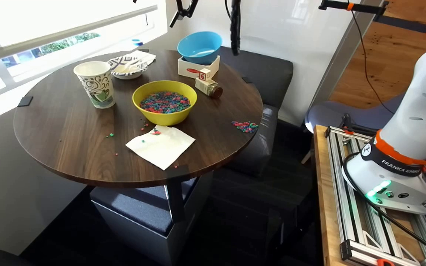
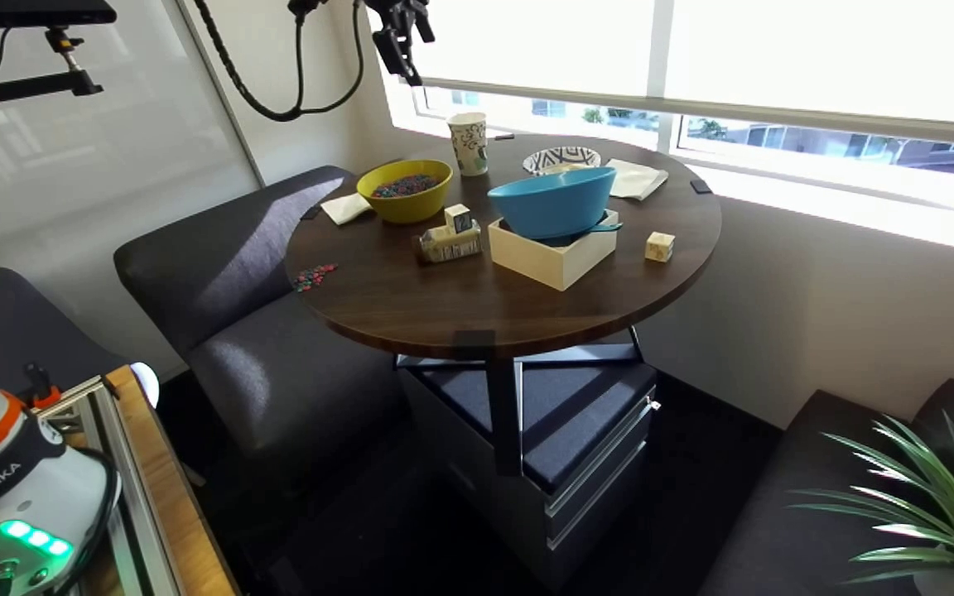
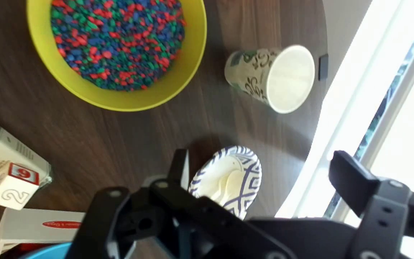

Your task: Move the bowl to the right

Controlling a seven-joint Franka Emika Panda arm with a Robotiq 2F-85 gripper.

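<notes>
Over the round table [image 1: 216,122], parted fingers [image 3: 352,180]; near the window [image 2: 850,147], a patterned bowl [image 3: 249,179]

Nearest, at the frame's edge in an exterior view, the robot base [image 2: 55,497] is cut off; in both exterior views the middle of the arm [image 1: 416,92] runs out of frame. Its gripper [image 3: 261,162] hangs high above the table, the two fingers angled downward and, by the wrist view, well apart: released.

On the tabletop, one napkin [image 1: 161,149] lies just beside one yellow bowl [image 1: 164,118] of coloured bits [image 1: 166,102], with one loose pile [image 1: 245,126] of bits near the table's edge. One labelled bottle [image 2: 454,243] lies on its side, a numbered block [image 2: 459,218] on top; a second block [image 2: 659,247] shows in an exterior view. One box [image 2: 527,259] holds one blue bowl [image 2: 556,205], tilted, its underside partly hidden, and a dark shape [image 2: 558,242] beneath it is hard to make out.

Farther off stands one upright cup [image 1: 96,83]. Beyond it, beside a second napkin [image 2: 636,178], rests the patterned bowl, third of three bowls; the cup overlaps a sliver of it in an exterior view, the gripper covers part of it in the wrist view, and the pale pieces [image 3: 233,184] inside are too unclear to name
</notes>
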